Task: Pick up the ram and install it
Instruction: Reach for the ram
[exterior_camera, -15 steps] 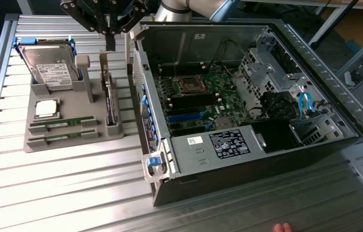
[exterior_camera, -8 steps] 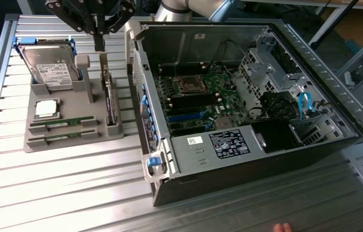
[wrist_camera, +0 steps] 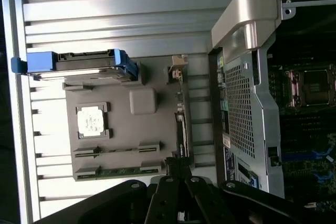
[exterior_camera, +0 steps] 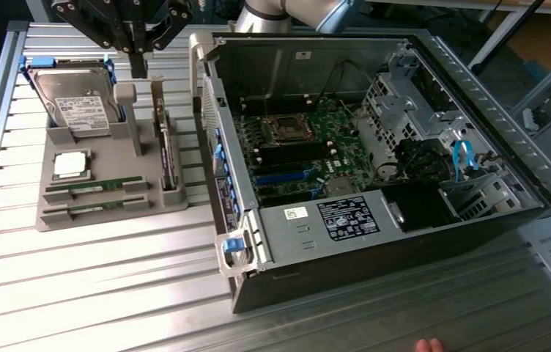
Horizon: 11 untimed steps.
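The hand [exterior_camera: 138, 72] hangs in the upper left of the exterior view, fingers pressed together and pinching nothing. It is poised over the back of the grey holder [exterior_camera: 114, 167], beside the hard drive [exterior_camera: 78, 103]. Look to the left of the frame, at the holder's near edge: there's the ram [exterior_camera: 94, 185], standing on its long edge in its slot. A second ram stick [exterior_camera: 90, 209] stands in the slot just in front, and both are well apart from the hand. The silver processor chip [exterior_camera: 70, 165] sits just behind them, and the dark expansion card [exterior_camera: 165, 158] stands on edge along the holder's right side. Across the slatted tabletop [exterior_camera: 109, 279], the open computer case [exterior_camera: 374, 282] fills the right of the frame, motherboard [exterior_camera: 295, 147] exposed.
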{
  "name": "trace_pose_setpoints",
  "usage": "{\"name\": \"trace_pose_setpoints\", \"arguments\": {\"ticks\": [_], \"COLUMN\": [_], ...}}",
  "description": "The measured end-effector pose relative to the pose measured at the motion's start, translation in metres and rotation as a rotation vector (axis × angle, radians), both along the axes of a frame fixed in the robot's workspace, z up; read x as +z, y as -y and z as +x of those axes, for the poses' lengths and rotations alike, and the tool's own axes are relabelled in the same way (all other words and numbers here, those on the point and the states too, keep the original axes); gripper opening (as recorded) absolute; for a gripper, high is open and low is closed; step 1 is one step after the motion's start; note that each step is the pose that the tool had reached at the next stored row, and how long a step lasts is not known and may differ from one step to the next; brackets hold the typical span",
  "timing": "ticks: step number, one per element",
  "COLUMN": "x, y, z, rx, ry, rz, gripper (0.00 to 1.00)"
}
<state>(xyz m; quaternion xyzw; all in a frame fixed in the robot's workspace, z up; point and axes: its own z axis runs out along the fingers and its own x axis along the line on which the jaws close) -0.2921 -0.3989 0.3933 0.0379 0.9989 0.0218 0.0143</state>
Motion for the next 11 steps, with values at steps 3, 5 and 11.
{"name": "trace_pose_setpoints", "arguments": {"ticks": [3,5,11], "x": [-0.0001,0.0,0.0], "y": [0.0,0.0,0.0], "z": [-0.005,-0.009,-0.021], "rx": [0.0,0.0,0.0], "ry": [0.0001,-0.0001,0.0], "rz": [0.0001,-0.0001,0.0], "gripper": [0.1,0.1,0.1]}}
